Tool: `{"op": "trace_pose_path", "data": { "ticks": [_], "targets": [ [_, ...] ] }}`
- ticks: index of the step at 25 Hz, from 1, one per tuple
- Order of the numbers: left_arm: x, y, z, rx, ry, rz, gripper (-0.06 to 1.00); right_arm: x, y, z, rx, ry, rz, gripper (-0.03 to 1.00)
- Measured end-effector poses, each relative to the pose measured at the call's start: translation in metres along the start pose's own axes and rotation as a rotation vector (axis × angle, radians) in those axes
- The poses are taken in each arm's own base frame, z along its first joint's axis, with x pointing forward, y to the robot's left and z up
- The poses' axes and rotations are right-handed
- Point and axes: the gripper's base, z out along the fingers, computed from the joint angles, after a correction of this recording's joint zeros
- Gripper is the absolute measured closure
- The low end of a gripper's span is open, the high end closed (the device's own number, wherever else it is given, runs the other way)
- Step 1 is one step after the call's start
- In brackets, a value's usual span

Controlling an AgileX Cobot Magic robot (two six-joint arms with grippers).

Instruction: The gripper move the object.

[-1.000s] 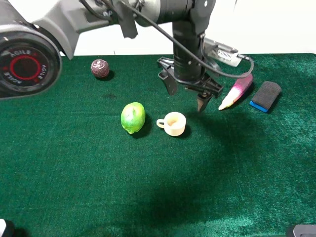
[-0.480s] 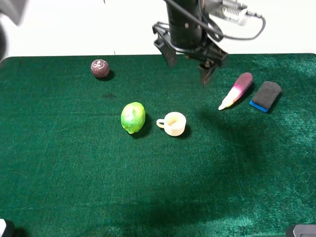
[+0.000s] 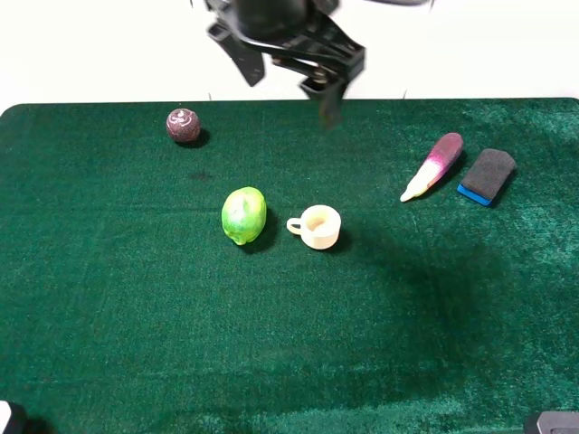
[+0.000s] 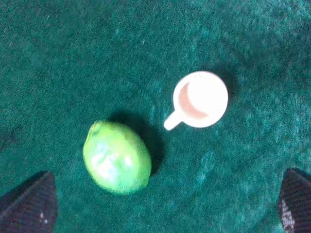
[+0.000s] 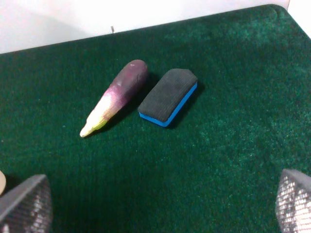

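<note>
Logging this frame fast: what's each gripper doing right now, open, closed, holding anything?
Left gripper: open, empty, raised above the far side of the table.
Right gripper: open, empty; only its fingertips show, in the right wrist view.

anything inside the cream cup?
The cup shows only its pale orange inner wall and floor; no contents. It stands on the green cloth; what's under its base is hidden.

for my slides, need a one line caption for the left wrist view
Open left gripper hovers high above an upright cream cup beside a green fruit.
</note>
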Motion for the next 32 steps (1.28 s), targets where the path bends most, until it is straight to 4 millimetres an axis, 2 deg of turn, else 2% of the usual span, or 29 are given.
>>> {"op": "trace_pose_path", "data": {
  "ticks": [7, 11, 21, 26, 32],
  "targets": [
    [0.057, 0.008, -0.046, -0.016, -0.031, -0.021, -0.02, 0.000, 0.000, 0.000, 0.000, 0.000, 0.000, 0.28],
    [0.094, 0.012, -0.064, -0.026, -0.045, -0.023, -0.03, 0.000, 0.000, 0.000, 0.000, 0.000, 0.000, 0.28],
    [0.203, 0.022, -0.109, -0.030, -0.184, -0.029, -0.03, 0.000, 0.000, 0.000, 0.000, 0.000, 0.000, 0.28],
    [0.248, 0.025, -0.116, -0.024, -0.256, -0.033, -0.03, 0.000, 0.000, 0.000, 0.000, 0.000, 0.000, 0.28],
    [0.296, 0.032, -0.102, -0.040, -0.286, -0.075, -0.03, 0.000, 0.000, 0.000, 0.000, 0.000, 0.000, 0.28]
  ]
}}
